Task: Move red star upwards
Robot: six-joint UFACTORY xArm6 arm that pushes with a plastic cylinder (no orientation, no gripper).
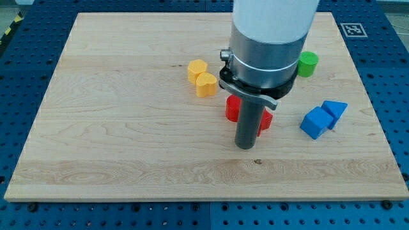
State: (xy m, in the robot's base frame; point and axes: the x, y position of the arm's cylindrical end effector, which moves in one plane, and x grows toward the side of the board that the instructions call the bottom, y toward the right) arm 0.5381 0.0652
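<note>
A red block [232, 108] lies near the board's middle, only partly hidden behind my rod. A second red piece [266, 121] shows at the rod's right side. I cannot tell which of the two is the star. My tip [245, 147] rests on the board just below these red pieces, close to them; contact cannot be made out. The arm's wide grey body covers the board above them.
Two yellow blocks [197, 69] [206, 84] sit together left of the arm. A green cylinder [308, 64] stands at the upper right. A blue cube [314, 122] and a blue triangular block [334, 110] touch at the right. The wooden board [115, 128] lies on a blue perforated table.
</note>
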